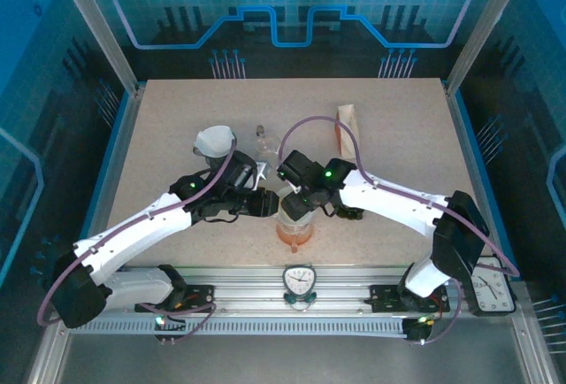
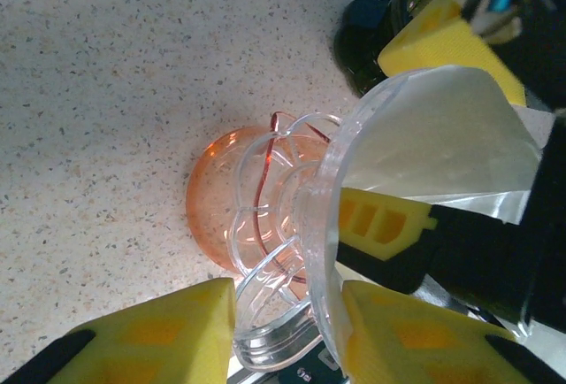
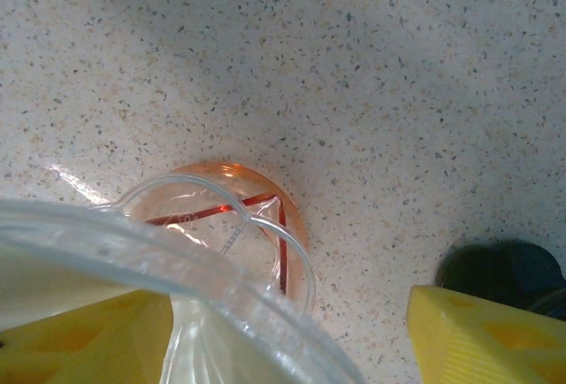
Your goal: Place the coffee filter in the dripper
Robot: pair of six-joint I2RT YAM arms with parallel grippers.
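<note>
Two arms meet at mid-worktop (image 1: pixel 177 119) over an orange cup (image 2: pixel 212 198). Left fingers (image 2: pixel 150 335) clamped on the upper wall of the clear dripper (image 2: pixel 318 189), which sits over the cup; resting on it or held just clear, cannot tell. White filter (image 2: pixel 442 127) lies inside the dripper's cone, against the wall. Right fingers (image 3: pixel 478 331) stand apart, seemingly one either side of the rim, pinching nothing.

Step, by my reading: filter is in, release stage, task close to done. Next move calls for the right arm to lift straight up and out without snagging the paper, left grip steady meanwhile; then see whether the filter sits snug.

Room: the two wrists crowd each other, nearly touching, so sideways travel is poor. Open worktop to the right and on the near side. Behind stand a white cone (image 1: pixel 215 142), a small glass piece (image 1: pixel 263 141) and a brown packet (image 1: pixel 348 123), near enough to mind on any rearward swing
</note>
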